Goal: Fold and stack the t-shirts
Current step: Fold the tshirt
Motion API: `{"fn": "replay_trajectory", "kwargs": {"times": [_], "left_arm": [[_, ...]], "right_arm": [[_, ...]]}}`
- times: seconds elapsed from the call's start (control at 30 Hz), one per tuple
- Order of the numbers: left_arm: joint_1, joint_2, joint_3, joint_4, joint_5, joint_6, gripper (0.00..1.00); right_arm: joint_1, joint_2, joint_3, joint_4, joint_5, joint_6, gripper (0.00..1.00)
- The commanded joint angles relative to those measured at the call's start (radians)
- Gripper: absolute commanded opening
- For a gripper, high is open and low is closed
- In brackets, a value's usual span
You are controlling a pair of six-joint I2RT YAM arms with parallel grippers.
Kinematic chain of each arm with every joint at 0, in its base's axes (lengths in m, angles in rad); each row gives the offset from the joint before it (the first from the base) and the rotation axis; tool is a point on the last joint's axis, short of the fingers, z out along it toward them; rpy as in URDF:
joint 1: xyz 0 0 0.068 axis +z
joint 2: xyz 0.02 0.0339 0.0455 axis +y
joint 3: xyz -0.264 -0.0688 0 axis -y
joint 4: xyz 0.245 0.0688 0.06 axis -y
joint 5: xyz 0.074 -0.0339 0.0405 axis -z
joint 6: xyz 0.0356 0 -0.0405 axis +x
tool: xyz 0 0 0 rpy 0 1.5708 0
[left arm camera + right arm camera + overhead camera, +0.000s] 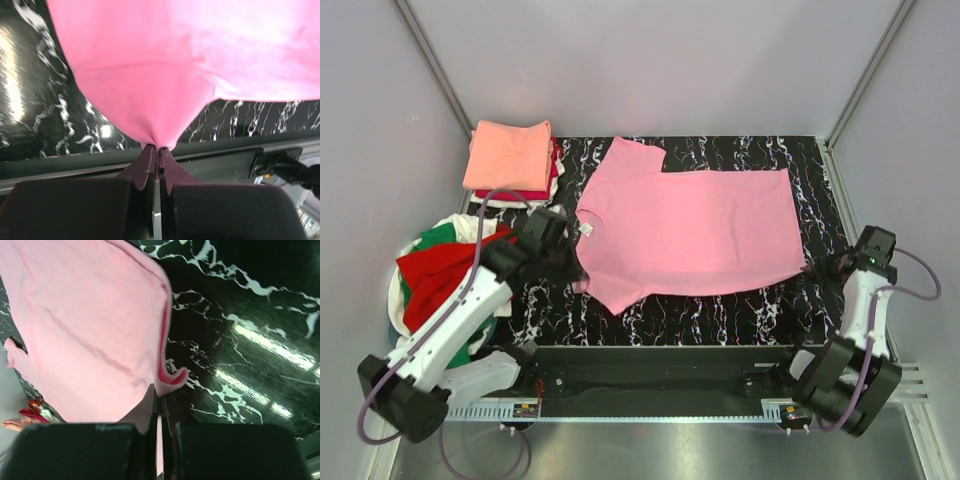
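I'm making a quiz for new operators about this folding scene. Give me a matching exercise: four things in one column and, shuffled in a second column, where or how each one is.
Column one
1. pink t-shirt
2. orange t-shirt
3. red t-shirt
4. right hand

Column two
a. crumpled in the heap at the left edge
b. shut on a corner of the pink cloth
c. spread out on the black mat
d. folded, on top of the stack at the far left

Pairs: 1-c, 2-d, 3-a, 4-b
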Motion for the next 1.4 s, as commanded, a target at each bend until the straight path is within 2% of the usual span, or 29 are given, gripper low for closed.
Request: {"fn": "replay_trajectory", "kwargs": {"times": [0.0, 0.27, 0.43, 0.63, 1.1, 1.17, 1.2, 1.23, 1.27, 1.3, 1.33, 1.37], "left_arm": [[0.107, 0.123, 0.148, 0.013, 0.077, 0.194, 0.0], [0.19, 0.521, 0.507, 0.016, 0.116, 0.328, 0.0], [0.225, 0.704, 0.644, 0.006, 0.122, 0.354, 0.0], [0.259, 0.844, 0.79, -0.021, 0.107, 0.378, 0.0], [0.323, 1.028, 0.962, -0.057, 0.096, 0.401, 0.0], [0.328, 1.073, 0.998, -0.065, 0.093, 0.405, 0.04], [0.337, 1.091, 1.014, -0.07, 0.094, 0.408, 0.08], [0.34, 1.126, 1.046, -0.074, 0.097, 0.405, 0.14], [0.348, 1.145, 1.069, -0.083, 0.103, 0.403, 0.26], [0.362, 1.16, 1.092, -0.099, 0.107, 0.4, 0.3], [0.369, 1.178, 1.129, -0.108, 0.111, 0.398, 0.35], [0.377, 1.18, 1.143, -0.117, 0.11, 0.392, 0.53]], "right_arm": [[-0.003, 0.11, 0.089, 0.066, -0.065, -0.03, 0.0], [0.06, 0.328, 0.221, 0.131, -0.044, 0.0, 0.0], [0.099, 0.458, 0.285, 0.167, -0.037, 0.019, 0.0], [0.131, 0.582, 0.37, 0.187, -0.012, 0.019, 0.0], [0.174, 0.82, 0.538, 0.2, 0.005, 0.002, 0.02], [0.175, 0.866, 0.566, 0.197, -0.004, -0.015, 0.16], [0.174, 0.883, 0.607, 0.18, -0.004, -0.018, 0.39], [0.175, 0.912, 0.629, 0.175, -0.016, -0.025, 0.54], [0.178, 0.923, 0.649, 0.172, -0.025, -0.038, 0.66], [0.183, 0.934, 0.699, 0.155, -0.034, -0.051, 0.81], [0.203, 0.938, 0.727, 0.14, -0.028, -0.065, 0.83], [0.22, 0.932, 0.753, 0.125, -0.019, -0.103, 0.86]]}}
